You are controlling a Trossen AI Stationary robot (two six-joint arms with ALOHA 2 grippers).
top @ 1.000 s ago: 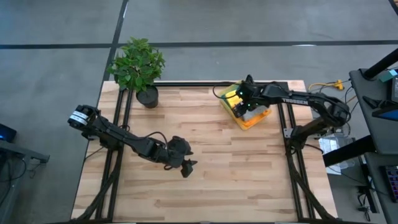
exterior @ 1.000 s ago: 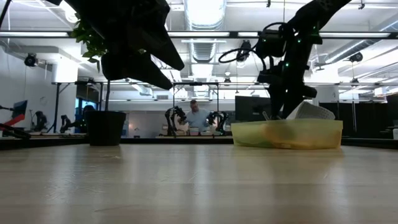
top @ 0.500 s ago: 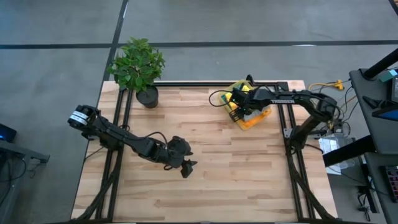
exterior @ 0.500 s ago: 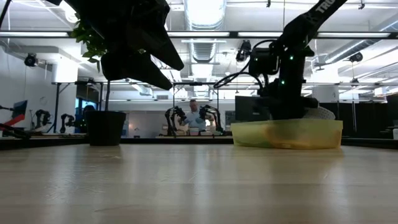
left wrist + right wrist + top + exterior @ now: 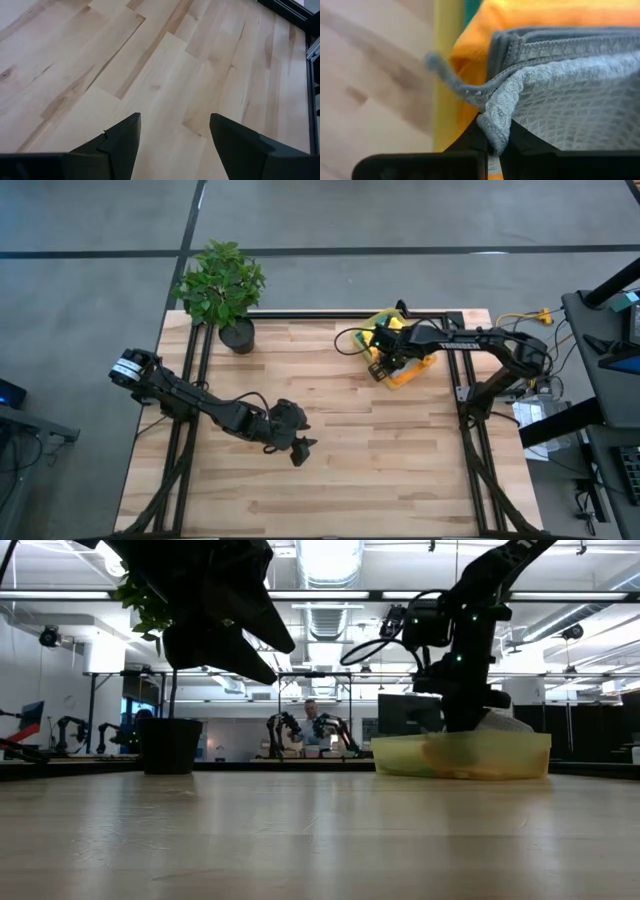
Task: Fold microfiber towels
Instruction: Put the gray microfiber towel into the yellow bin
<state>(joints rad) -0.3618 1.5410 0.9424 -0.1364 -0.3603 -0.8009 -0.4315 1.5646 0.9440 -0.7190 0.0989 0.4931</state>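
A yellow bin (image 5: 412, 368) stands at the table's far right and holds a stack of microfiber towels. The light grey towel (image 5: 570, 100) lies on top of an orange towel (image 5: 545, 12), and a strip of teal towel (image 5: 472, 7) shows by the bin's wall (image 5: 445, 75). My right gripper (image 5: 495, 145) reaches down into the bin (image 5: 460, 755) and is shut on the grey towel. My left gripper (image 5: 175, 125) hangs open above bare wood near the table's middle (image 5: 300, 452), with nothing between its fingers. My right gripper pinches a bunched bit of the grey towel's hemmed edge (image 5: 496, 120) between its two fingers (image 5: 470, 135). The fingers come from above, pointing steeply down into the bin. The towel's other parts lie on the orange towel inside the bin.
A potted plant (image 5: 225, 290) stands at the table's far left corner, its dark pot (image 5: 170, 745) on the wood. The black frame rails run along the left and right table edges. Wide bare wood lies between the two arms and toward the near edge.
My right gripper has gone down into the yellow bin and a little toward the table's near side.
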